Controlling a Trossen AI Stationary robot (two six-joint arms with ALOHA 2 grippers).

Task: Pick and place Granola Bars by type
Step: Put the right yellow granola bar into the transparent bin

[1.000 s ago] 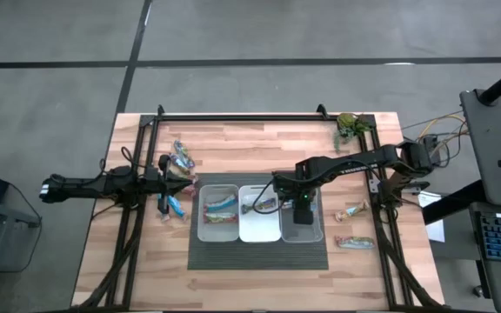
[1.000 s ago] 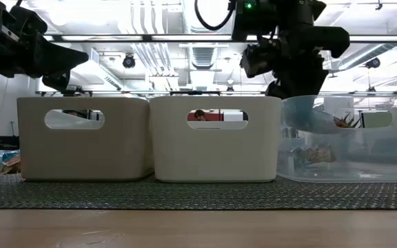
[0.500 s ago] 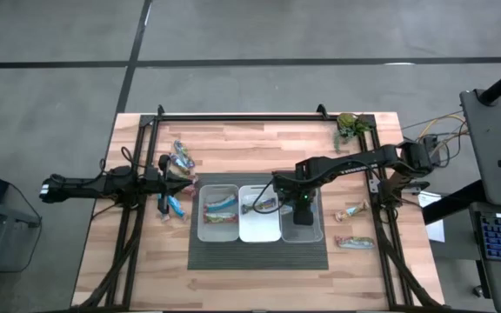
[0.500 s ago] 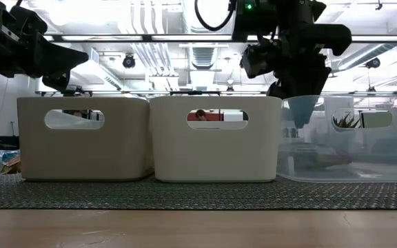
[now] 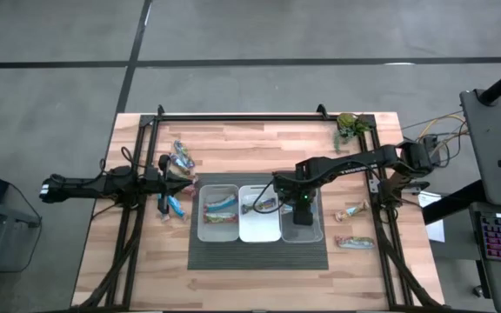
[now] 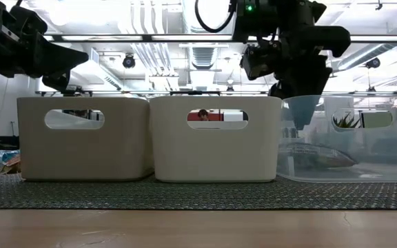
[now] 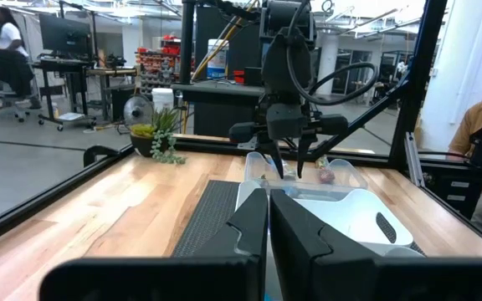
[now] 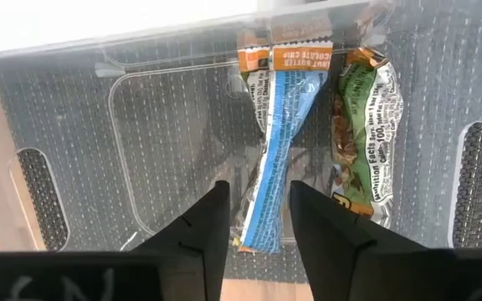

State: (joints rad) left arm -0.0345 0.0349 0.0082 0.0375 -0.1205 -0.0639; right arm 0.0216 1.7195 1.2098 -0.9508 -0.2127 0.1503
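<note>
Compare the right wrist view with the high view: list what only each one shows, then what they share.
Only the right wrist view: two bars lying in the clear bin, one blue-and-orange bar, one green-wrapped bar, below the right gripper's parted fingers.
Only the high view: the left gripper out at the table's left side, loose bars on the wood, and the other two bins.
Both: the right gripper over the clear bin.

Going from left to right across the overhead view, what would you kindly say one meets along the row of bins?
Left gripper → left opaque plastic bin holding bars → white-looking middle bin → right gripper above the right clear bin → two wrapped granola bars on the wooden table.
</note>
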